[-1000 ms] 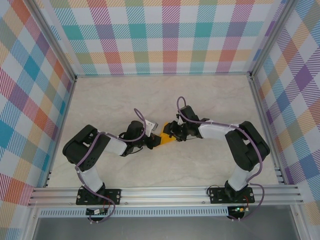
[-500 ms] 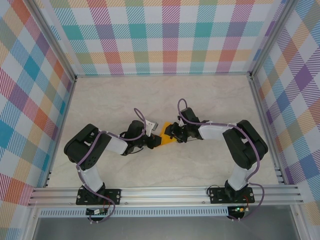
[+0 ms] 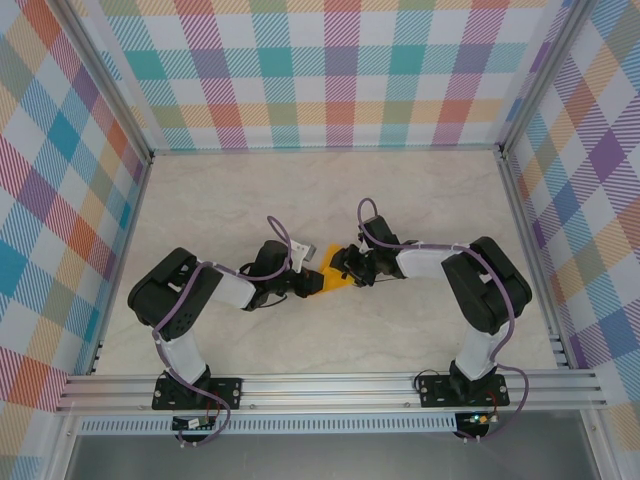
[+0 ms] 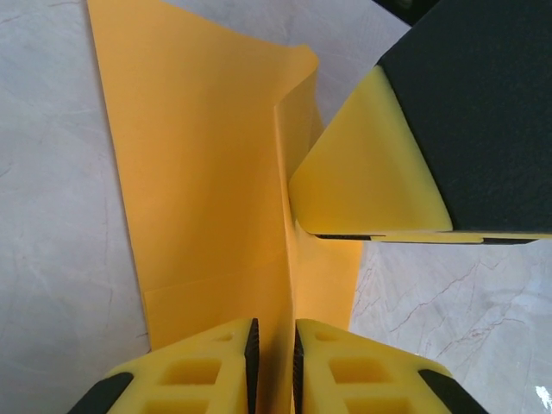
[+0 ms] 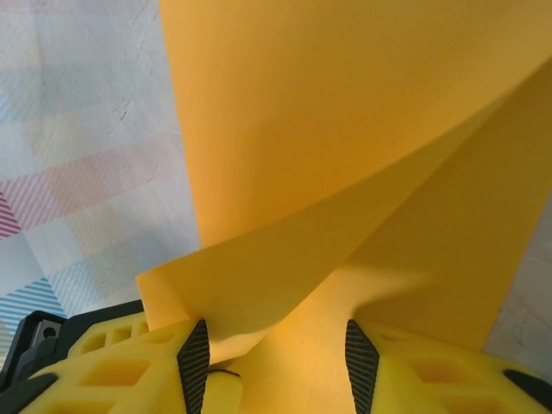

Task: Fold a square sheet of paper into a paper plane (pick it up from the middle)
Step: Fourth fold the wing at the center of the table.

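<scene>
- The table (image 3: 420, 200): marble-look surface. Work is concentrated near its centre, slightly toward 6 o'clock.
- The square sheet of paper (image 3: 331, 280): partly folded and resting on the table between the two grippers. One flap is raised along a crease.
- The right gripper (image 5: 276, 345): reaches in from 3 o'clock. Its jaws stand apart, with the raised flap curving loosely between them, not pinched.
- The left gripper (image 4: 273, 332): reaches in from 9 o'clock. Its fingers (image 4: 216, 362) are nearly together, with the upright crease between them, not pinched.
- Assessment: the step in hand appears to be setting a fold. Recommend pinching with the left as anchor while the right lays the flap flat, edges aligned, then presses along the line. Tugging risks skewing or tearing the thin paper.
</scene>
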Controlling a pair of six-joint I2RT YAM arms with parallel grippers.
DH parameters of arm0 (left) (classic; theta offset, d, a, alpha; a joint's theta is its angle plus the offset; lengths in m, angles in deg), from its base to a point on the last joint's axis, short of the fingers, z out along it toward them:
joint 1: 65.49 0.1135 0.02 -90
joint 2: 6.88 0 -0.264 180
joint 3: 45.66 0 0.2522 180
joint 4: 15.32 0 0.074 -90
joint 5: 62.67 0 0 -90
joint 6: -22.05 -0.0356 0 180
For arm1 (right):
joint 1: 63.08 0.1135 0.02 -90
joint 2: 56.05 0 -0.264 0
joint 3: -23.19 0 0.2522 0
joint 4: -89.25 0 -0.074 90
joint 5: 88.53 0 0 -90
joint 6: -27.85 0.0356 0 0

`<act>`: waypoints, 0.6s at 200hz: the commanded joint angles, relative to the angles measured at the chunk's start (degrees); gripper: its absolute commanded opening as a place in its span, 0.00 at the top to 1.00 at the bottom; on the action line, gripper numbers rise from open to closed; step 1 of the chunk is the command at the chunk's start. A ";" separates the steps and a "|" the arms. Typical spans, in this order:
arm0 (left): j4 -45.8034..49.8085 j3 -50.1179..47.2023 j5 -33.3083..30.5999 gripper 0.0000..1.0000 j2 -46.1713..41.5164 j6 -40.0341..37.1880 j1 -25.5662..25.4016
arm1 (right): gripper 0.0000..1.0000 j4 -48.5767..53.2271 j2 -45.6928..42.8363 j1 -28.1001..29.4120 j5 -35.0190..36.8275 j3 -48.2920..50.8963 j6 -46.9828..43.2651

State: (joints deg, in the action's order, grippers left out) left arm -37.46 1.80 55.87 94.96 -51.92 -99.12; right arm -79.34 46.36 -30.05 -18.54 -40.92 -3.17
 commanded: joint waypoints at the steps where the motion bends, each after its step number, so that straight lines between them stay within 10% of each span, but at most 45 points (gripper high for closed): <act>1: 4.06 1.39 1.96 0.76 -1.20 1.71 -0.36 | 0.51 1.27 1.72 -0.21 0.94 0.34 0.39; 120: 10.31 4.45 7.35 0.76 -2.82 10.06 3.30 | 0.44 8.20 3.49 -0.19 3.55 -1.86 -1.26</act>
State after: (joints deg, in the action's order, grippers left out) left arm -28.39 5.03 60.28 92.47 -44.18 -96.61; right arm -77.33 46.95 -30.05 -18.61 -42.58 -3.08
